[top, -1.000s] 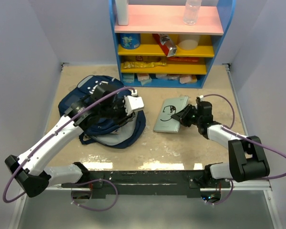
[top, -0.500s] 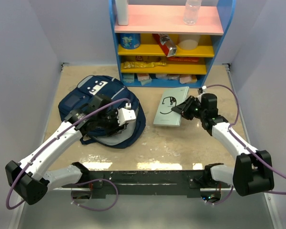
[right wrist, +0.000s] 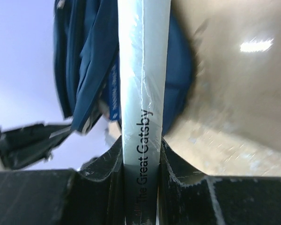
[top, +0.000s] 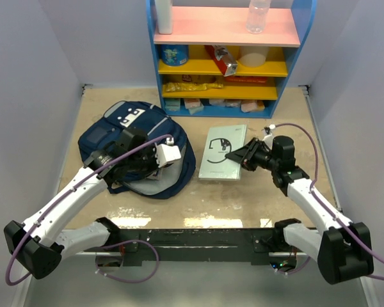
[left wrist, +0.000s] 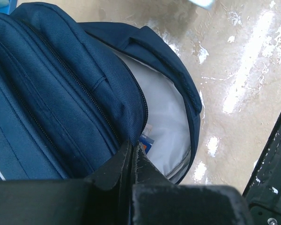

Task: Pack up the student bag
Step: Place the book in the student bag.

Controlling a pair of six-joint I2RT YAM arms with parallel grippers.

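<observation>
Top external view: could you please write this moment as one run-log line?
left tool: shut on student bag opening rim | right tool: shut on book | book: beside student bag, not yet inside

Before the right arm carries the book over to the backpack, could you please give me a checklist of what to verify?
1. Grip on the book: ok. The right end effector is shut across its spine.
2. Mouth of the student bag open: ok. The left end effector pinches the flap edge, and the light lining shows.
3. Room inside: cannot tell. A small blue item sits in the opening, and the depth is hidden.
4. Book lined up with the mouth: not ok. It is to the bag's right, apart from it.
5. Book lifted off the table: cannot tell.
</observation>
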